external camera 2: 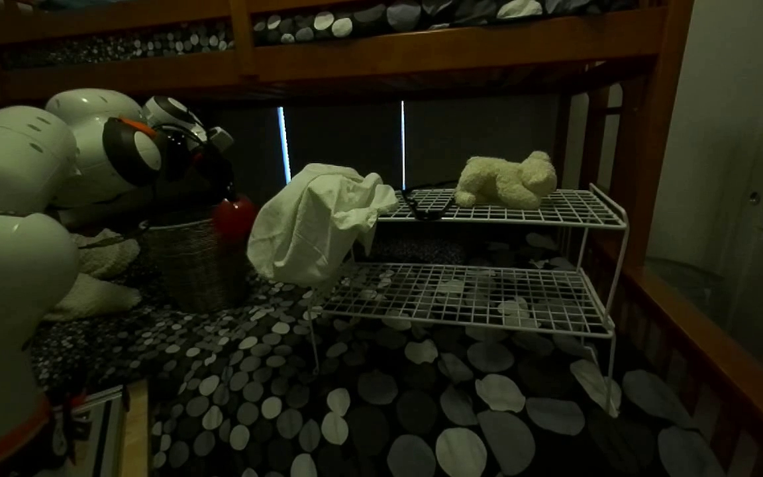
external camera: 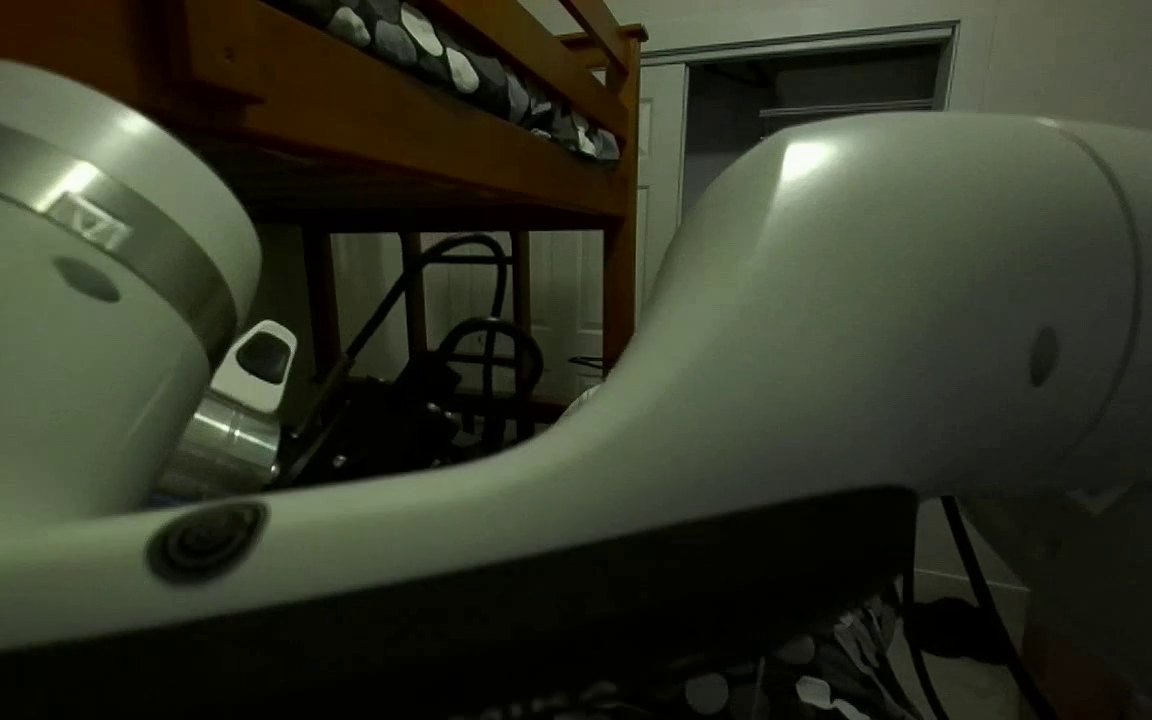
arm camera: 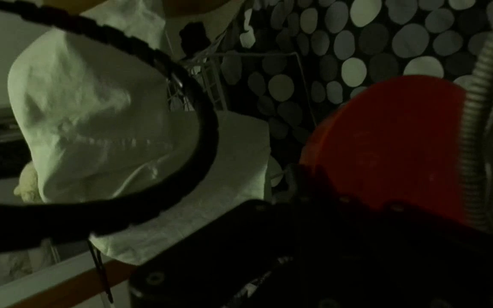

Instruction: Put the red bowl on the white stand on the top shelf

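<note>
Height seems wanted for the red bowl (external camera 2: 234, 218), which is gripped aloft by the hand (external camera 2: 228, 191), off the draped end of the white stand (external camera 2: 474, 295); which part is pinched is too dark to tell. Over that end white cloth (external camera 2: 318, 225) is hung, so a path above is probably needed, lest it be snagged. Toward the stand's opposite end, landing room is presumably narrowed by a plush toy (external camera 2: 504, 182) borne on the top shelf (external camera 2: 580, 209).
</note>
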Motion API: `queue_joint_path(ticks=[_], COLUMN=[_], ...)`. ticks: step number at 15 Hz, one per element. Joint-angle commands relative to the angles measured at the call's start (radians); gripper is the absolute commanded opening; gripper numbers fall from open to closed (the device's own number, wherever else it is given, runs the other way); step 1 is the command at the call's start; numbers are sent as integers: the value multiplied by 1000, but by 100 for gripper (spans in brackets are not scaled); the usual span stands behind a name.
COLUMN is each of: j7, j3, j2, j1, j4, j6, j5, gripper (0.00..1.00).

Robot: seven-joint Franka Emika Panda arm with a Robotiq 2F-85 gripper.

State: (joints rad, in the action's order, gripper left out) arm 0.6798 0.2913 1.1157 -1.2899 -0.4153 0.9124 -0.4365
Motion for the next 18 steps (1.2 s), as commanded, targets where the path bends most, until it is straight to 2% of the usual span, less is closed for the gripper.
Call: queue_joint_path(ticks=[1,5,8,9,10,13,16,18], j7=[55,132,52,43,-11,-115,-57,-72], j3=[-19,-25,-12,8,-1,-6,-23,-13], j2=[-9,-25,-72,-122,-110,-137,-153,-149], j1=[7,12,-8,-26,-30,-46,-33,-38], j4=[0,0,-33,-129,-92,-88,-54,-66], j6=[-2,-33,-154,-98,-110,-110,-110,-97], j5=[8,24,-22,-13,-43,-70,-20,-45], gripper=[3,1,1,1,1,1,1,3])
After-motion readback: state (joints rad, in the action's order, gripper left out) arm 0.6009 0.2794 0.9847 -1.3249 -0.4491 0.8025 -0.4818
